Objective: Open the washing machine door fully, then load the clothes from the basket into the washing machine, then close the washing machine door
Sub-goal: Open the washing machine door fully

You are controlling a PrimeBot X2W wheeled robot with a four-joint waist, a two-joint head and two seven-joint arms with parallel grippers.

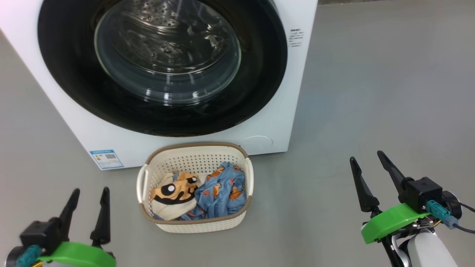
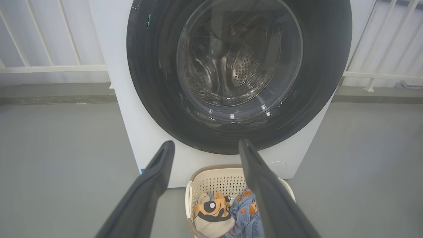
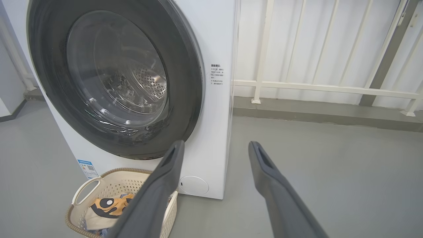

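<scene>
The white washing machine point(image 1: 274, 122) stands ahead with its round black door point(image 1: 256, 85) closed flat against the front; the steel drum shows through the glass. On the floor right before it sits the cream basket point(image 1: 196, 222). In it lie a cream garment with an orange-black face point(image 1: 174, 193) and a blue printed garment point(image 1: 222, 193). My left gripper point(image 1: 90, 192) hovers open to the basket's left, nothing between its fingers. To the basket's right, my right gripper point(image 1: 365, 158) is open and empty too. Door point(image 2: 155, 86), basket point(image 2: 214, 180) and door point(image 3: 190, 82), basket point(image 3: 84, 191) also appear in the wrist views.
Grey floor point(image 1: 371, 92) stretches around the machine, with wide room on the right. A white railing point(image 3: 314, 86) runs behind and beside the machine. A blue label sticker point(image 1: 106, 158) sits at the machine's lower left corner.
</scene>
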